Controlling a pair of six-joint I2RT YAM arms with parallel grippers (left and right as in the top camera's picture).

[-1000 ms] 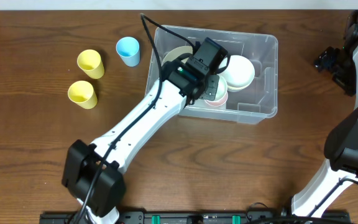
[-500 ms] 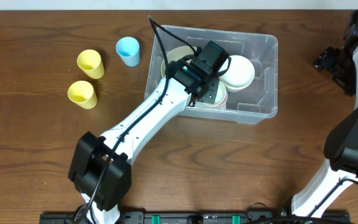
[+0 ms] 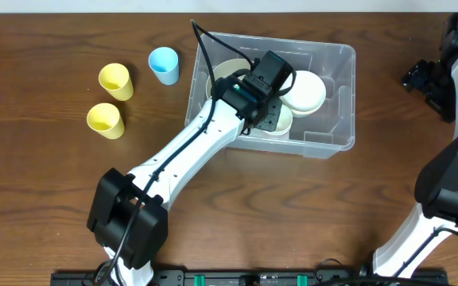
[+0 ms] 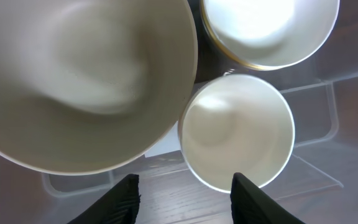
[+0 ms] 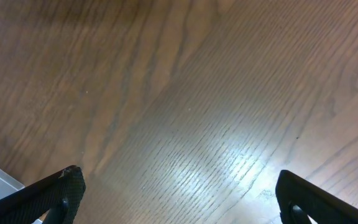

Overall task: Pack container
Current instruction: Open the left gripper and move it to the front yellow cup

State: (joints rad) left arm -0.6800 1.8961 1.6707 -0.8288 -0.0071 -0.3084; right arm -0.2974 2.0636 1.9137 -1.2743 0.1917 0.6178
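1. Since a second ago, the left gripper (image 4: 188, 202) has gone from closed to partly open, and the left arm (image 3: 189, 151) has shifted slightly right.
2. On the left of the wooden table (image 3: 54, 199) stand a yellow cup (image 3: 115, 80), a second yellow cup (image 3: 105, 120) and one blue cup (image 3: 164, 64), all mouth up.
3. One clear container (image 3: 336, 95) sits at upper centre, just right of the blue cup. Its open side faces up and its long axis runs left to right.
4. It holds three pale bowls: a large bowl (image 4: 86, 81) on the left, a small bowl (image 4: 238, 130) at the front and a white bowl (image 4: 269, 28) on the right.
5. The left gripper hangs over the small bowl, gripping nothing. Whether it touches the rim cannot be told.
6. At far right, the right gripper (image 5: 179, 205) is spread wide and empty, well apart from the container.
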